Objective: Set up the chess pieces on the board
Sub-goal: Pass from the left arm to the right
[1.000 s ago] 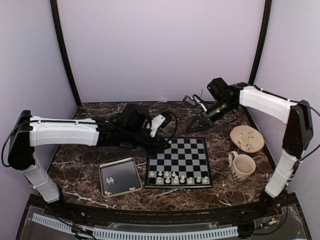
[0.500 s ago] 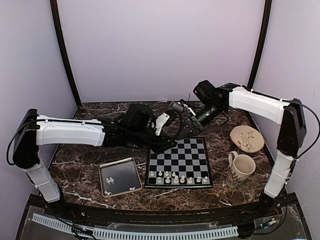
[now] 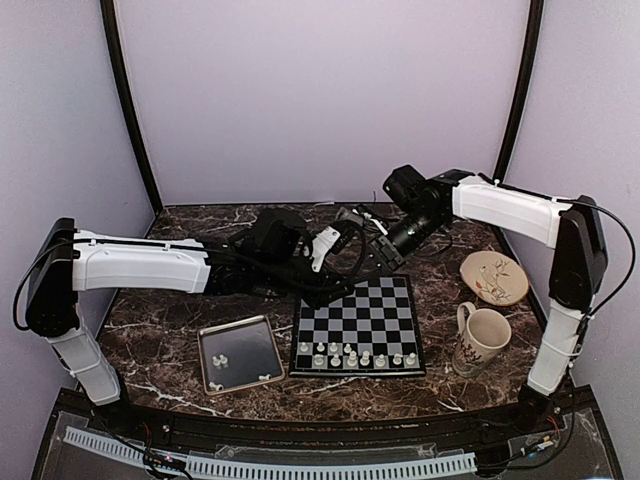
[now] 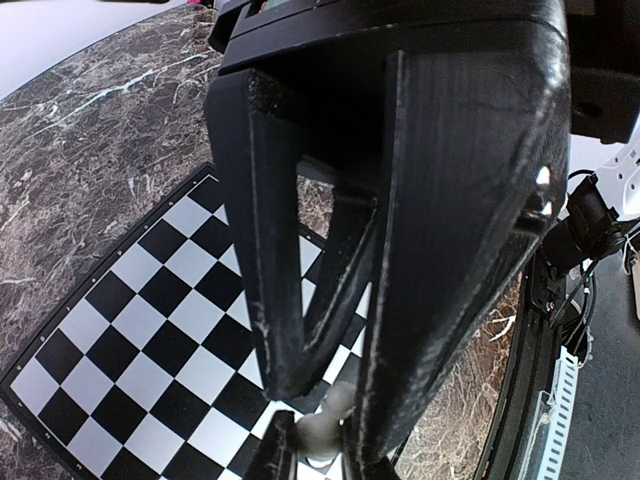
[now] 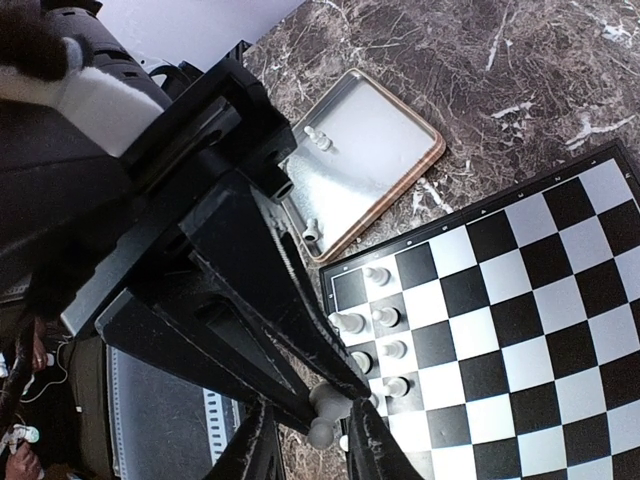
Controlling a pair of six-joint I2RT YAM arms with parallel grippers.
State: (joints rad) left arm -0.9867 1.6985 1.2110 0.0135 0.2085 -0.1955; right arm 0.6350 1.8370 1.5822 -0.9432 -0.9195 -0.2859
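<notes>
Grippers meet in the air near the far left corner of the board [image 3: 372,300]. The left gripper [image 4: 318,442] is nearly closed and pinches a small whitish piece [image 4: 322,425] between its fingertips. The right gripper [image 5: 310,445] is part open. Its two fingers [image 5: 368,440] flank that same piece, and the right wrist view shows a narrow gap on each side of it, so it has hold of nothing.

Eleven more pieces [image 3: 355,355] stand upright on the board, all in its two nearest rows, spread from the left side to the right. The squares beyond them are bare.

Just left of the board lies a tray [image 3: 238,323], slightly skewed to it. Three pieces are in it, one near the middle and two by the near rim. Right of the board stands a mug [image 3: 484,338], handle toward the board, with a saucer [image 3: 494,277] beyond it. All of these rest on a dark marbled table [image 3: 150,320].
</notes>
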